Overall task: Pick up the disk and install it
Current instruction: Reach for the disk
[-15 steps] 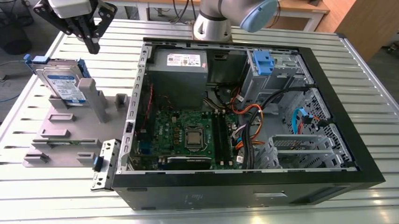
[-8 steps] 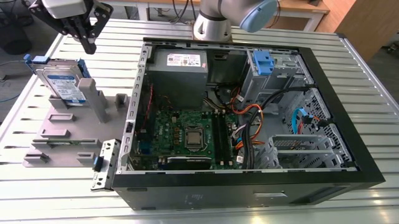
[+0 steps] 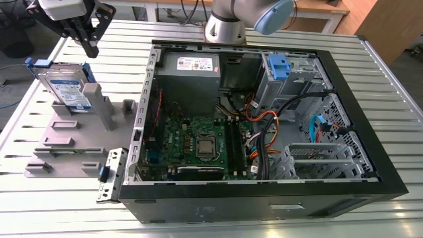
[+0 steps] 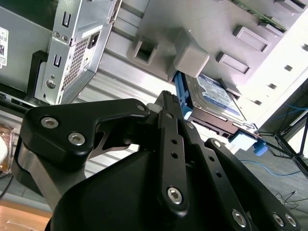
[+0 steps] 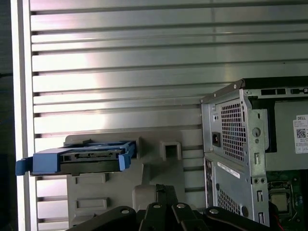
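The gripper (image 3: 91, 49) hangs over the slatted metal table (image 3: 53, 208) near the exterior view's upper left corner. Its two black fingers (image 3: 87, 35) are pressed together into a single downward tip with nothing between them. The disk (image 3: 66, 91) stands on edge in a slot of the grey holding fixture (image 3: 66, 148), outside the computer case (image 3: 264, 210) and to the exterior view's left of it. Its white-and-blue label faces outward and blue plastic rails run along its sides. The fingertip sits above the disk's upper edge and a little toward the exterior view's right, close to it but clear of it. In the first wrist view the disk (image 5: 82, 161) shows edge-on, with the blue rails wrapping its ends. It is seated against the fixture (image 5: 159, 149), and the rear corner of the case (image 5: 231, 139) stands beside it with its perforated vent and power socket. In the second wrist view the disk (image 4: 216, 96) lies just past the black finger links (image 4: 171, 144), beside a grey block of the fixture (image 4: 190, 57). The case lies open on its side, showing the grey power supply (image 3: 191, 74), the green motherboard (image 3: 191, 134) with its processor (image 3: 206, 146), a tangle of black and orange cables (image 3: 264, 121), and a blue latch piece (image 3: 279, 67) at the drive bay. The arm (image 3: 231, 22) rises behind the case.
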Motion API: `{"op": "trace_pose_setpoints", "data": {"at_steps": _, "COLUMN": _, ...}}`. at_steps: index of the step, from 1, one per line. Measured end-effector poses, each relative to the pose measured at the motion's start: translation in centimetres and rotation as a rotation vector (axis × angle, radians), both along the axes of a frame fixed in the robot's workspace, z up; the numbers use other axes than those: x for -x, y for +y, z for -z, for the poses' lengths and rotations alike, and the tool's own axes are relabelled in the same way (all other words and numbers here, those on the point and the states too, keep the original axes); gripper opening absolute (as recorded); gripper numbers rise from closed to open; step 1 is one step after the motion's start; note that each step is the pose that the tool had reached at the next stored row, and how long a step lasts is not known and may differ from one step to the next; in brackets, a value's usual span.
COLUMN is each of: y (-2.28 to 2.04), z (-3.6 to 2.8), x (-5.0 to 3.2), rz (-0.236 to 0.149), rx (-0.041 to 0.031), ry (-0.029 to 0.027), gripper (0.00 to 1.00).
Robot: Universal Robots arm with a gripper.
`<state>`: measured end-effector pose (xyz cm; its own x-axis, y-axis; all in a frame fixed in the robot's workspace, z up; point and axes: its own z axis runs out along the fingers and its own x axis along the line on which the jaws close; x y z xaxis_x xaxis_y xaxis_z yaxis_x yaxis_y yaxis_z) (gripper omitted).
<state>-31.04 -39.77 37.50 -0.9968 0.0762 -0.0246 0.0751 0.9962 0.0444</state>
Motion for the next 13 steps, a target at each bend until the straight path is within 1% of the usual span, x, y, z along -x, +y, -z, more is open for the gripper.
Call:
{"op": "trace_pose_setpoints", "data": {"at_steps": 10, "y": 0.0, "z": 0.0, "x": 0.03, "rz": 0.0, "rx": 0.0, "ry": 0.0, "gripper": 0.11}}
{"op": "trace_pose_setpoints", "data": {"at_steps": 13, "y": 0.0, "z": 0.0, "x": 0.34, "rz": 0.0, "rx": -0.0001, "ry": -0.0002, "gripper": 0.11}}
